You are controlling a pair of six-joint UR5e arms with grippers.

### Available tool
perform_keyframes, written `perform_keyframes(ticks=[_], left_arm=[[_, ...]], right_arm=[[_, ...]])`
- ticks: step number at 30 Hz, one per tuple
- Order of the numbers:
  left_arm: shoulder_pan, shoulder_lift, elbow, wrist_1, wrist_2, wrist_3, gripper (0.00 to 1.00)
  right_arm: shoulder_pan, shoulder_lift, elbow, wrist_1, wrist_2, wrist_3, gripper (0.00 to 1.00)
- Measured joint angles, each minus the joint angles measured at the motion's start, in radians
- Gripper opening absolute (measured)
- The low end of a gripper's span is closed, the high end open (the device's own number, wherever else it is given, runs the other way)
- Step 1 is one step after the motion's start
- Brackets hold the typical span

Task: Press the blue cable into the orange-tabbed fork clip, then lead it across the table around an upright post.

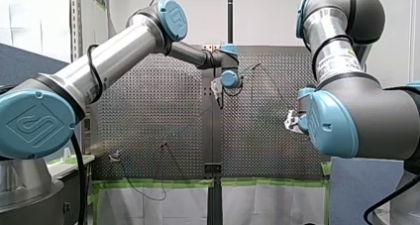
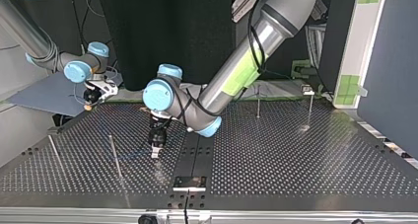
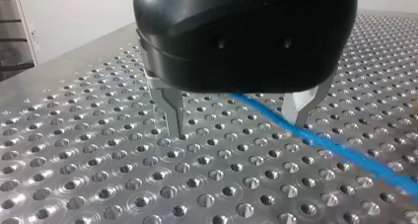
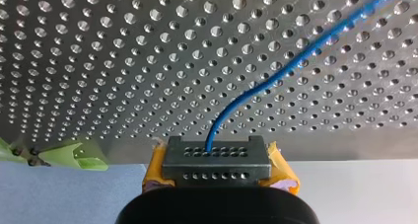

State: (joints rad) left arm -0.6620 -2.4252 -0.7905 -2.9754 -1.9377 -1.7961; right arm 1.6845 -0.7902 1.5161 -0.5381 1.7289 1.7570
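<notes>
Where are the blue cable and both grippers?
blue cable [image 4: 276, 77]: right wrist view, middle of its visible length.
my left gripper [image 3: 236, 128]: left wrist view, midway between its open fingertips.
my right gripper [image 4: 216, 152]: right wrist view, fingertips shut on the cable.

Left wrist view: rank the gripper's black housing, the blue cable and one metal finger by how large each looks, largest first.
1. black housing
2. blue cable
3. metal finger
The housing sits nearest the camera, so its lead is partly nearness.
</notes>
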Motion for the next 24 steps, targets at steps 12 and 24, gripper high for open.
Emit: perform_keyframes(ticks=[12, 24], left_arm=[[0.003, 0.0, 0.0, 0.001, -0.029, 0.001, 1.0], [0.004, 0.0, -0.001, 0.005, -0.046, 0.004, 1.0]], right_arm=[[-0.034, 0.093, -0.001, -0.105, -0.019, -0.038, 0.0], [-0.082, 0.19, -0.027, -0.203, -0.045, -0.051, 0.0]])
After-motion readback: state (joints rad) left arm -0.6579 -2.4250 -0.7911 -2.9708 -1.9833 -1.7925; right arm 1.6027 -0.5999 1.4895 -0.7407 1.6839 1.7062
